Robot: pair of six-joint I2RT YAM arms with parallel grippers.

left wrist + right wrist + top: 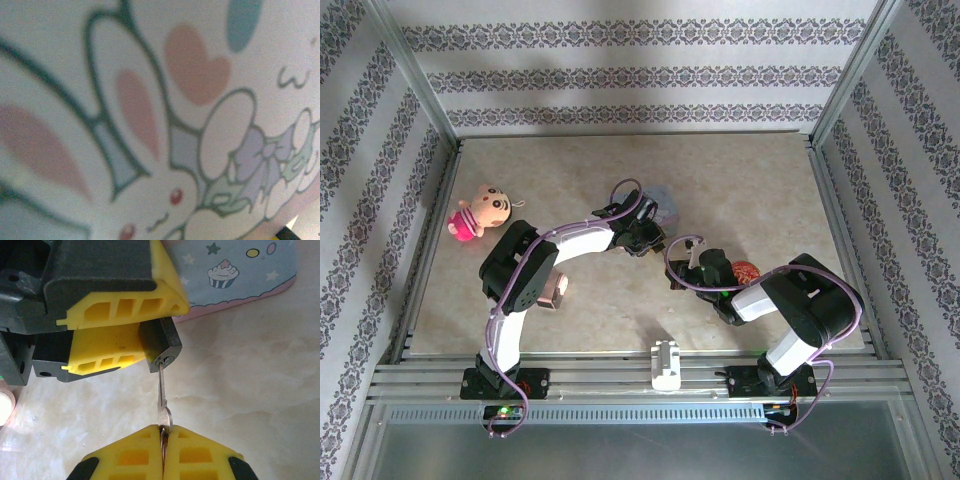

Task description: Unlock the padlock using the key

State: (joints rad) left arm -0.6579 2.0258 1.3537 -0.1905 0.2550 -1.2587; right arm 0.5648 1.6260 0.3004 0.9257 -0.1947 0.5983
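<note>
R jaws: closed tight on the bow of the key (161,390), yellow pads (145,440) pressed together w/ just the bow's top edge showing btwn them; off the tin (240,275) on its side toward the arm bases, not touching it
Key: thin silvery blade, straight from the R pads to the padlock (161,342), tip at the keyway slot; how deep, can't tell
Padlock: small dark-grey body, keyway face turned away from the tin, toward the key; just beside the tin's pink rim; shackle hidden behind the pads holding it; touching the surface (250,390) or lifted, can't tell
L jaws: gripping the padlock body, partly apart around it; one yellow pad (172,297) on its tin side, the other on the side away from the tin
Tin: pale-blue lid w/ cupcake + stars, flat on the beige surface; in L wrist view the tin (215,100) is close and blurred, rabbit + heart print; from above the tin (668,205) is half covered by L arm (575,240)
R arm (790,300): bent in toward the tin from the bases' side
Doll (470,213): pink outfit, lying well apart from the tin, by the side wall on L arm's side
White block (666,365): on the rail btwn the arm bases, well apart from the tin
Red round item (747,270): near R arm, apart from the tin; what it is, can't tell
</note>
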